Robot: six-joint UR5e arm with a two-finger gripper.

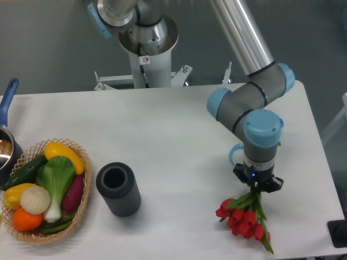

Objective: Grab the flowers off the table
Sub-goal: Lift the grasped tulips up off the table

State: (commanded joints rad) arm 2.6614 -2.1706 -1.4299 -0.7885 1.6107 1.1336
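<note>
The arm (244,54) comes down from the top of the frame to the lower right part of the table (179,135). At its end is the gripper (257,187), pointing down. Its jaws are pinched together on the green stems of the flowers (244,219). The flowers hang out below the gripper, near the bottom right of the frame, with the red buds in a bunch and one narrow leaf sticking down to the right. From this view I cannot tell if the buds touch the table or hang just above it.

In the lower middle of the frame lies a dark cylinder (118,189) — it is hollow, and its open end faces up and toward us. It is well apart from the flowers.

At the lower left sits a round basket (81,203) full of play food: a yellow pepper (64,156), a leafy green with a white stalk (54,181), a purple one (74,192), a white ball (34,199), an orange one (26,219) and a dark green cucumber (24,170).

At the left edge is part of a pot (6,149) with a blue handle — only a bit of it shows.
</note>
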